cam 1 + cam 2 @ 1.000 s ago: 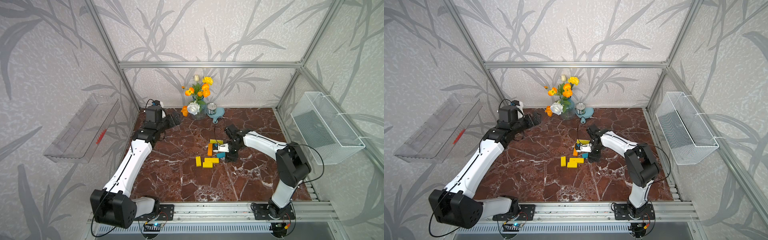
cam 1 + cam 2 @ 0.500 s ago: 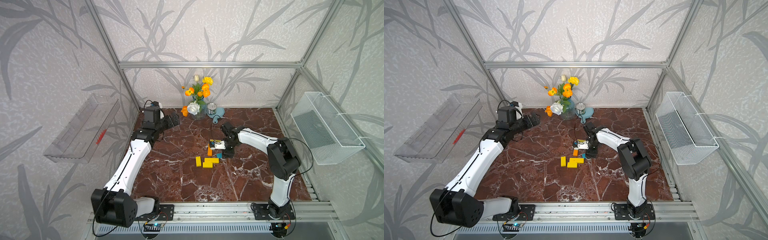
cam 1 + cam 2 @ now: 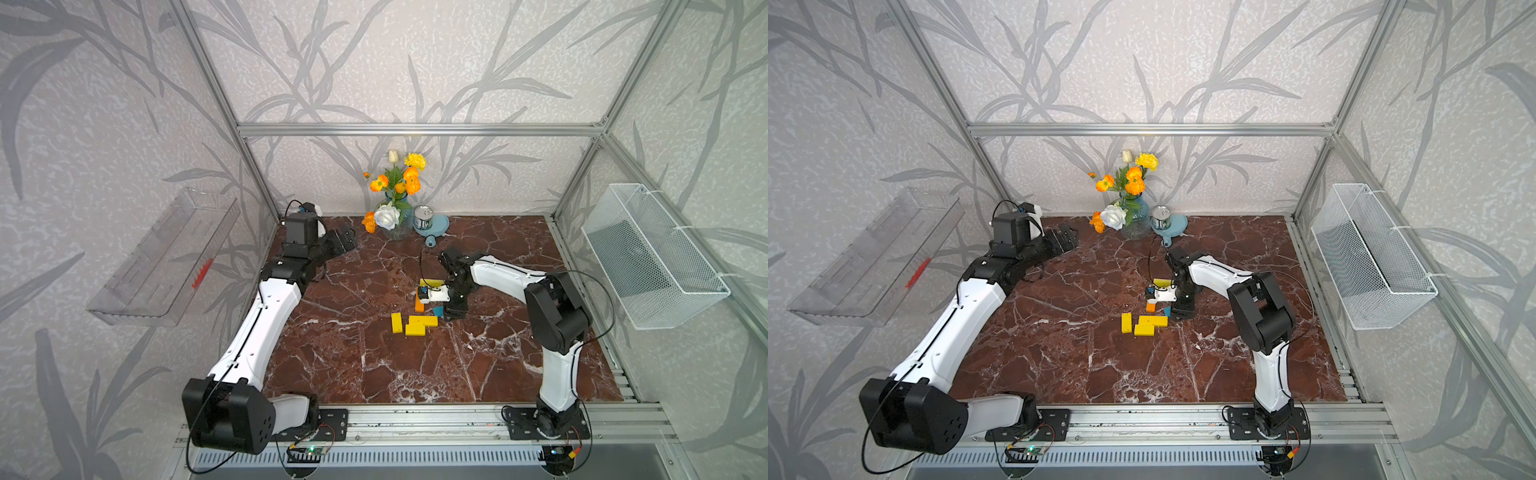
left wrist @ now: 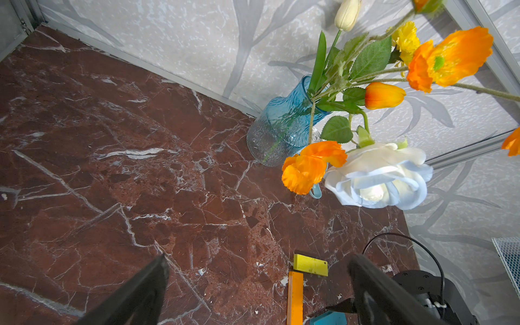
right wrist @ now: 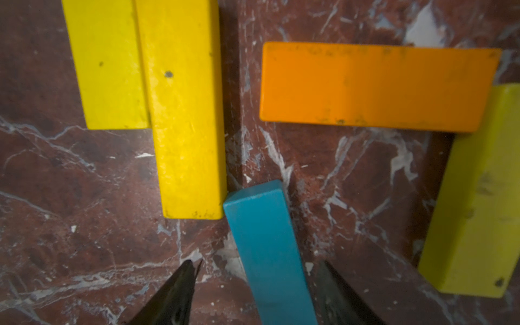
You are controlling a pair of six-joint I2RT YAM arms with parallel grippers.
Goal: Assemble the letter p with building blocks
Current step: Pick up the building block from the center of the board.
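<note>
In both top views we see the left gripper (image 3: 345, 241) parked near the vase (image 3: 399, 226), clear of the building blocks (image 3: 414, 324) where the right gripper (image 3: 451, 309) works. The left wrist view shows its jaws wide apart, empty. In the right wrist view, jaws stand apart astride the blue bar (image 5: 259, 213); we judge it is meant for the unfinished letter p.

Desk (image 3: 374, 365): glossy, polished red-brown stone look, white-veined. Blue bar (image 5: 267, 239), orange bar (image 5: 374, 84), yellow bars (image 5: 183, 112): painted, smooth, satin, scuffed and speckled at edges. Vase (image 4: 281, 126): ribbed clear-blue glass. Basket (image 3: 648, 257): white metal mesh. Wall tray (image 3: 166, 257): clear plastic. Can (image 3: 423, 216): shiny metal. Frame rails (image 3: 415, 129): matt grey metal.
</note>
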